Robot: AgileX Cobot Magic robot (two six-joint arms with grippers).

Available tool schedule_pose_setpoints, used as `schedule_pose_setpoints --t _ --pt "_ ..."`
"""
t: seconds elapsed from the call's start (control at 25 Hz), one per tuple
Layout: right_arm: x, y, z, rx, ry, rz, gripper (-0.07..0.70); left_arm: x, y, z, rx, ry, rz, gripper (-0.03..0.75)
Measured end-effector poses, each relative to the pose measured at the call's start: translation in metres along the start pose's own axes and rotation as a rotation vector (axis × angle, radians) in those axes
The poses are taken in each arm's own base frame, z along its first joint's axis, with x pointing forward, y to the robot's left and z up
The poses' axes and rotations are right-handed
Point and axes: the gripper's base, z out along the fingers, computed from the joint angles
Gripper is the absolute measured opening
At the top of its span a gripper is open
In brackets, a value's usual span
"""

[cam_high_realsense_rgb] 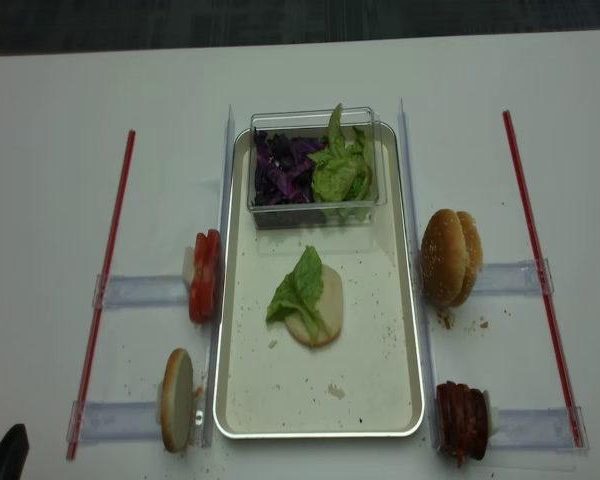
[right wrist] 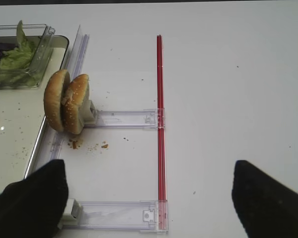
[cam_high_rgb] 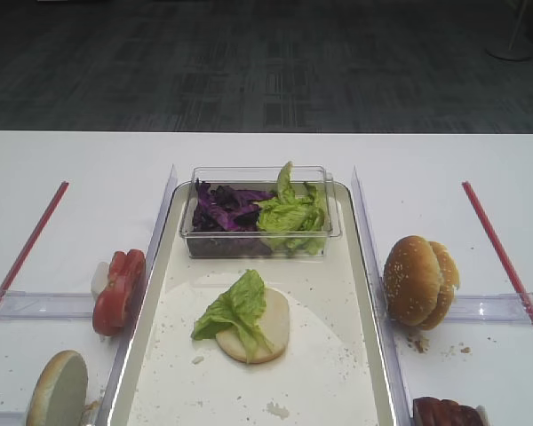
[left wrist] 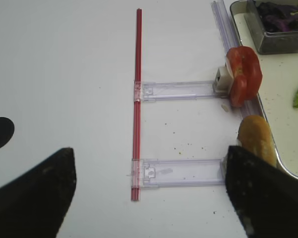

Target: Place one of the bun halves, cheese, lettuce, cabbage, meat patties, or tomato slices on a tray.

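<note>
A crinkled green lettuce leaf lies draped over a pale flat bun disc on the crumb-flecked floor of the long silvery metal tray; behind it a clear plastic tub holds shredded purple cabbage. The right end effector hangs wide and empty above the white desk beside sesame-seeded domes standing on edge. The left end effector also spreads wide, empty, near glossy red tomato slices.

readable text: none in any view
tray: no label or brand visible
clear tub: no print visible
red strips: plain, no marks
clear rails: no legible writing
</note>
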Motion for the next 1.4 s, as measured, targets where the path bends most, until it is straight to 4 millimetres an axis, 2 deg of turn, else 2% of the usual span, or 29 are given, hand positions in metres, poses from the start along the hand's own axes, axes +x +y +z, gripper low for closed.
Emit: schedule_pose_setpoints --t 0.96,1.2,1.4 --pt "0.0 0.0 0.0 0.0 0.0 0.0 0.678 0.0 0.0 0.0 0.0 0.0 0.0 0.564" --pt "0.0 0.0 0.0 0.0 0.0 0.0 0.636 0.0 0.0 0.0 0.0 0.0 0.0 0.564" --pt "0.0 0.0 0.0 0.0 0.0 0.0 0.629 0.0 0.0 0.0 0.0 0.0 0.0 0.564"
